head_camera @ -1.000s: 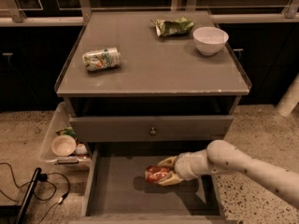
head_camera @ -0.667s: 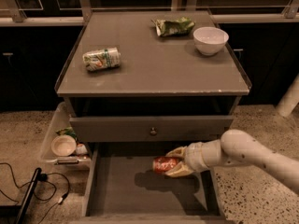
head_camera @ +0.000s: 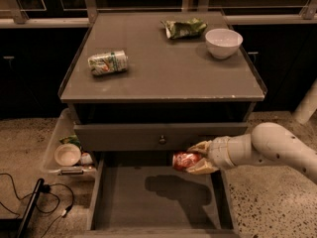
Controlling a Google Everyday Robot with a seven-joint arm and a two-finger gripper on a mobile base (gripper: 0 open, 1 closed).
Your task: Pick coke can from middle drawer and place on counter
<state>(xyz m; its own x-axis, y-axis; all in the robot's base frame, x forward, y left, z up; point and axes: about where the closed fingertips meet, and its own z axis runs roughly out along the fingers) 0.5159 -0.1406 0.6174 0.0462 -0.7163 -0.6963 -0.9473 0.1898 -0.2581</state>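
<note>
The red coke can lies sideways in my gripper, held in the air above the open middle drawer, just below the drawer front with the knob. The gripper's tan fingers are shut on the can from above and below. My white arm comes in from the right. The can's shadow falls on the bare drawer floor. The counter is the grey cabinet top above.
On the counter lie a white-and-green soda can at left, a green crumpled bag and a white bowl at the back right. A clear bin with a cup stands left of the cabinet. Cables lie on the floor at lower left.
My gripper has lifted the coke can off the drawer floor and moved it up and to the right, towards the drawer's back.
</note>
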